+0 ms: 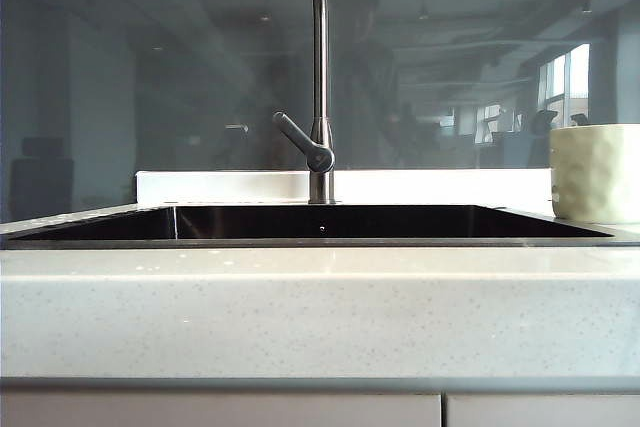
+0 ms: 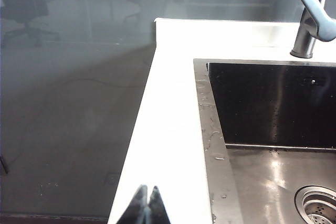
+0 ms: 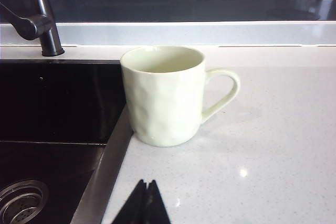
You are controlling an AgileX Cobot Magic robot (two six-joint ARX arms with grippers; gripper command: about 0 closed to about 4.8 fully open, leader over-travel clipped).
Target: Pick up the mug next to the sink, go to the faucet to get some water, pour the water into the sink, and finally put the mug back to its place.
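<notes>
The cream-yellow mug [image 3: 164, 95] stands upright on the speckled countertop right beside the sink's metal rim [image 3: 102, 174], handle turned away from the basin. In the exterior view the mug [image 1: 596, 173] shows at the far right, the faucet [image 1: 319, 77] behind the dark sink [image 1: 320, 223]. No water runs from the faucet [image 3: 44, 22]. My right gripper [image 3: 146, 184] is shut and empty, some way short of the mug. My left gripper [image 2: 147, 189] is shut and empty over the counter strip on the sink's [image 2: 273, 103] other side. Neither arm appears in the exterior view.
A glass wall stands behind the counter. The sink drain [image 2: 320, 205] lies in the basin floor, and droplets dot the metal rim [image 2: 210, 140]. The counter ends at an edge [image 2: 137, 129] with the floor below on the left gripper's side. An office chair [image 2: 23, 3] stands beyond.
</notes>
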